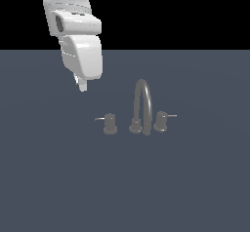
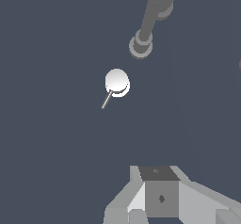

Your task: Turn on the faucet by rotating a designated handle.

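Dark slate-blue ground (image 1: 49, 177) fills the lower part of the exterior view, flat and bare of texture, under a black backdrop. On it stands the faucet (image 1: 142, 106), a small dark grey fixture whose thin arched spout rises from a round base, with a knob on either side. The handle (image 1: 110, 123) is the knob toward the exterior view's left, a short cylinder with a thin rod lever pointing further to that side; its twin knob (image 1: 160, 121) sits on the other side of the spout with its lever pointing the opposite way. The white arm hangs above and to the exterior view's left of the handle, well apart from it, and the gripper (image 1: 82, 84) touches nothing. Whether its fingers are spread or pressed together cannot be told from either view. From the wrist view the handle (image 2: 116, 82) shows brightly lit from above, beside the spout's base (image 2: 140, 46).
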